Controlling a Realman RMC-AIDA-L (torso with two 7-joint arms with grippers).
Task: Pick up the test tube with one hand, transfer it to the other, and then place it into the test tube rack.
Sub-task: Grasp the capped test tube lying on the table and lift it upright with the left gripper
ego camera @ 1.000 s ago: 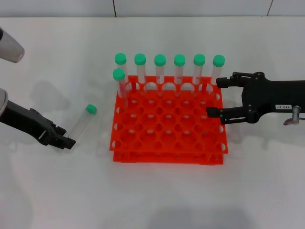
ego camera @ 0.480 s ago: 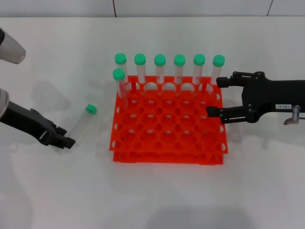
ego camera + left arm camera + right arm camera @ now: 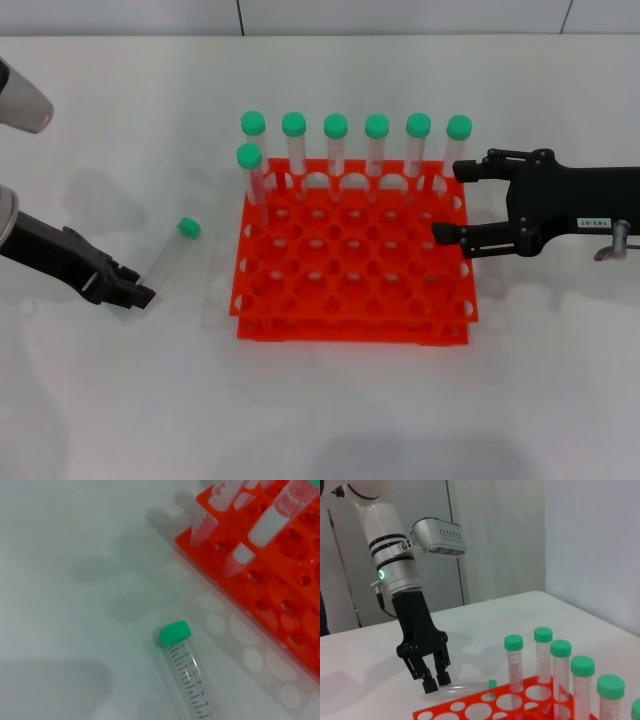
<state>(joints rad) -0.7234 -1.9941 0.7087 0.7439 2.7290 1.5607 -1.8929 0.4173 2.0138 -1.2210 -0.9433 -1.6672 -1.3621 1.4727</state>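
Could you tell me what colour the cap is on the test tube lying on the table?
Green; the test tube's cap shows best in the left wrist view.

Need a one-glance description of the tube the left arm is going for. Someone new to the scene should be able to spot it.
Start at the orange-red rack in the middle of the white table. Look to the robot's left of it: one clear, green-capped tube lies flat there, its bottom end at the left gripper. The other seven tubes stand upright in the rack; this is the only one lying down.
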